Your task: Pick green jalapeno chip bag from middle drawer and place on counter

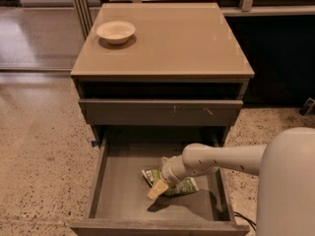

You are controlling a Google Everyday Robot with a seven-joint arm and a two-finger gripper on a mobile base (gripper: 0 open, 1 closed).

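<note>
green jalapeno chip bag (185,185): on middle drawer (123,193) floor
gripper (160,187): at bag, open
next: pinch foil firmly, lift straight

The middle drawer (120,193) stands pulled open at the bottom centre of the frame. The green jalapeno chip bag (187,186) lies on the drawer floor, right of centre. The gripper (156,191) reaches in from the right and sits low over the bag's left end. Higher in the frame, the counter (172,43) carries a white bowl (115,31) near its upper left corner.
</note>
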